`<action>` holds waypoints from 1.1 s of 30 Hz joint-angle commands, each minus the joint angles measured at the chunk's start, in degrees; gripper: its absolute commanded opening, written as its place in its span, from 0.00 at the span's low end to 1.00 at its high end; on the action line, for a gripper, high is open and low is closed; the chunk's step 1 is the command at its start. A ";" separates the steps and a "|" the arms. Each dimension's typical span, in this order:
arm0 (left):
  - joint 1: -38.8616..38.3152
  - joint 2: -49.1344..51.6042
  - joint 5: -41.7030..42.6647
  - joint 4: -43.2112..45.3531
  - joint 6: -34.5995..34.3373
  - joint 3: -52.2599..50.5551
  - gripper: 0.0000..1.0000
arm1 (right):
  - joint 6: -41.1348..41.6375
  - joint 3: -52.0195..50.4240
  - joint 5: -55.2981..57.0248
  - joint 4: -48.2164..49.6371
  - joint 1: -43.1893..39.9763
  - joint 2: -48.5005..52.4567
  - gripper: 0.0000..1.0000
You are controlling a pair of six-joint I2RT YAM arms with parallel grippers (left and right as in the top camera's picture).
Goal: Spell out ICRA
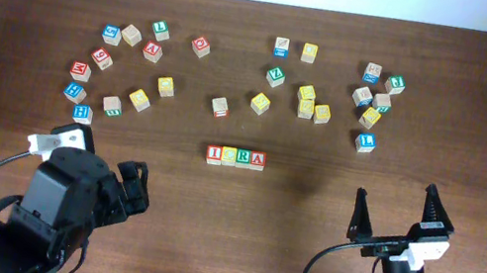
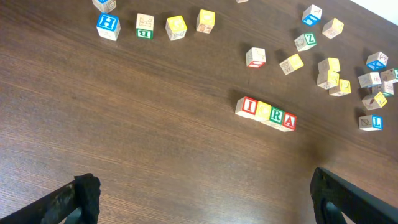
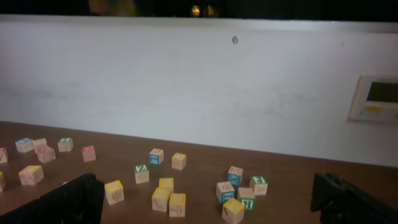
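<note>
A row of four letter blocks [image 1: 236,157] lies mid-table and reads I, C, R, A: red I [image 1: 214,154], yellow C [image 1: 229,155], green R [image 1: 243,158], red A [image 1: 257,160]. The row also shows in the left wrist view [image 2: 265,113]. My left gripper [image 1: 137,181] is open and empty, near the front left, well short of the row; its fingers frame bare table [image 2: 202,199]. My right gripper [image 1: 396,209] is open and empty at the front right; its wrist view [image 3: 205,202] looks over the far blocks.
Loose letter blocks lie scattered across the far half: a left arc with a blue H block [image 1: 81,112], a middle group with yellow blocks [image 1: 306,100], a right cluster with a blue L block [image 1: 365,142]. A white wall [image 3: 199,81] stands behind the table.
</note>
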 commanded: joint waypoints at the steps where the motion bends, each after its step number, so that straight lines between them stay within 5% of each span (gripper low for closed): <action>1: -0.17 -0.13 -0.81 -0.04 -0.74 -0.33 0.99 | -0.44 -0.96 -0.70 1.36 0.28 -0.66 0.98; 11: -0.17 -0.13 -0.81 -0.04 -0.74 -0.33 0.99 | -0.44 -6.84 -1.16 11.08 0.33 -0.68 0.98; 20: -0.17 -0.13 -0.81 -0.04 -0.76 -0.33 0.99 | -0.39 -6.84 -0.94 -5.66 0.33 -0.68 0.98; 33: -0.17 -0.13 -0.81 -0.04 -0.74 -0.33 0.99 | -0.46 -6.84 -0.50 -5.73 0.33 -0.68 0.98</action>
